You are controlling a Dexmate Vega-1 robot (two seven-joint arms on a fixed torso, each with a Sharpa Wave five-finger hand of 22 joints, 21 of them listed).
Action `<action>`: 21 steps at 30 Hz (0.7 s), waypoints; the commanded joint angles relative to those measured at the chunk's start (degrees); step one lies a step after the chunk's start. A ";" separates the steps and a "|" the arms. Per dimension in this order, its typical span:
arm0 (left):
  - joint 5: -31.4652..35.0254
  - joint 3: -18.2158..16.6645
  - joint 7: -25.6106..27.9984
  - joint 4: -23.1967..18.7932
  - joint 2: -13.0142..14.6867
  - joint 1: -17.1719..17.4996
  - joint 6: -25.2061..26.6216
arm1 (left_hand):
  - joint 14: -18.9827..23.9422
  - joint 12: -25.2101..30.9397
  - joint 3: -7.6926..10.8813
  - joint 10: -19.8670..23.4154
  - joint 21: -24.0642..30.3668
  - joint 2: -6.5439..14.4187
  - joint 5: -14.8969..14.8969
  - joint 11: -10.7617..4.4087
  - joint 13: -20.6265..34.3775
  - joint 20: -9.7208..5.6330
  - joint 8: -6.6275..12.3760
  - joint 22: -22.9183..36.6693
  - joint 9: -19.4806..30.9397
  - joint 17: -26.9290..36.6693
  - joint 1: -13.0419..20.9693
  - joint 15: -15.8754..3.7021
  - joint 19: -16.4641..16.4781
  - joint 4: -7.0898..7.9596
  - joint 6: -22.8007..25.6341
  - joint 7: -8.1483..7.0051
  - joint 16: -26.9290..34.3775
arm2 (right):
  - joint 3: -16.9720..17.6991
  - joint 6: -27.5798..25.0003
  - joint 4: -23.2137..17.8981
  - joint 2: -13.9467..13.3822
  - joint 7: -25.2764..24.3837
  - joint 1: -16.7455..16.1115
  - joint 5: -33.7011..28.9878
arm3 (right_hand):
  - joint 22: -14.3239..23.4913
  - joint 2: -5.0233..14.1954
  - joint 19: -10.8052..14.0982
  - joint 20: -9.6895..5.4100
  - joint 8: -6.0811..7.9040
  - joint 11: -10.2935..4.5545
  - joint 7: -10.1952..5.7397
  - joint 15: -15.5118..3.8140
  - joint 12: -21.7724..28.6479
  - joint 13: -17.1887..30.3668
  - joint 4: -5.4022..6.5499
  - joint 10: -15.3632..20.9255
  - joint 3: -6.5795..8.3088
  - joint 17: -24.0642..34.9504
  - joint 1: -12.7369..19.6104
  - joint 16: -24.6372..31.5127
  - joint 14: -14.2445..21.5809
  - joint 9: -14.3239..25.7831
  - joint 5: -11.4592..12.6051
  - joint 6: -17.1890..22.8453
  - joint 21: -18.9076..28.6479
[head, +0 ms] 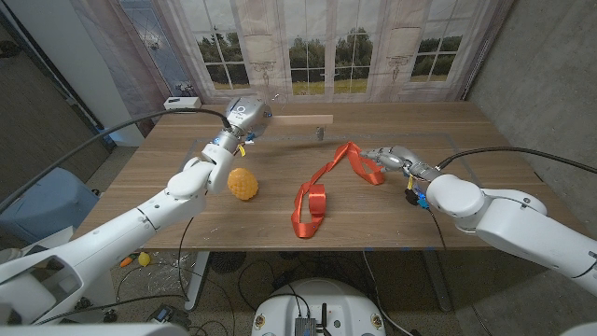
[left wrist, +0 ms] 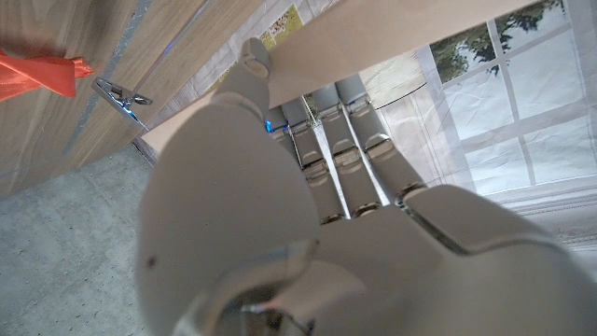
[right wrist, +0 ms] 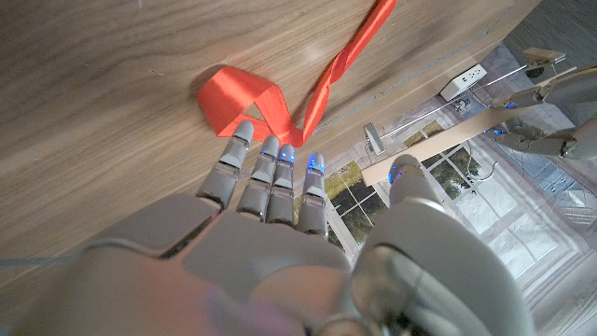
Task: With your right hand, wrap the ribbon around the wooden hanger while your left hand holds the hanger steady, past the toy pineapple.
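Observation:
The wooden hanger is a pale bar near the table's far side, with a metal clip hanging under its free end. My left hand grips its left end; in the left wrist view the fingers wrap the bar. The orange toy pineapple lies on the table below that arm. The red ribbon trails loosely from the table's middle to a folded end on the right. My right hand reaches that fold with straight fingertips at its edge and the thumb apart, holding nothing.
A white power strip sits at the table's far left corner. Curtains and windows stand behind the far edge. In the right wrist view, the hanger, its clip and my left hand show beyond the ribbon.

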 commanded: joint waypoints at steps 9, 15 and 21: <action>-0.06 -3.87 7.29 -1.50 1.88 4.87 -3.61 | 7.12 -0.02 0.26 0.11 1.20 7.10 0.31 -0.30 0.79 -0.32 0.27 0.04 3.18 0.57 6.75 -12.16 -1.14 0.48 1.80 1.06 -0.40 | -9.46 -15.50 -11.10 -0.54 0.65 6.50 -4.35 | 0.10 -1.43 -0.41 -0.02 -0.46 -0.23 -0.12 -0.44 -0.43 0.33 -0.32 -0.87 -0.62 0.29 0.45 -0.20 -0.13 0.11 -0.01 -1.26 -0.45; -0.01 -4.77 8.75 -1.81 2.40 5.86 -4.30 | 7.31 -0.07 0.27 0.24 1.81 7.03 0.31 -0.43 1.18 -0.34 0.25 -0.08 3.27 0.80 6.72 -12.18 -1.47 0.46 1.89 1.02 -0.53 | -14.84 -21.12 -12.96 0.92 0.57 10.15 -7.35 | 0.07 -2.21 -0.46 -0.03 -0.67 -0.52 -0.14 -0.35 -0.77 0.43 -0.25 -1.72 -1.06 0.45 0.57 -0.48 -1.00 0.14 0.15 -2.09 -0.49; -0.32 -5.72 9.95 -2.20 3.04 6.81 -5.26 | 7.31 -0.13 0.27 0.31 2.29 6.98 0.31 -0.42 1.48 -0.37 0.18 -0.19 3.25 0.98 6.69 -12.18 -1.63 0.45 1.96 1.04 -0.68 | -20.06 -26.51 -13.93 3.46 0.78 14.09 -9.48 | 0.06 -2.60 -1.06 0.03 -0.72 -0.84 -0.31 -0.12 -1.12 0.53 -0.06 -2.67 -1.39 0.58 0.58 -0.90 -2.13 0.18 0.26 -2.51 -0.74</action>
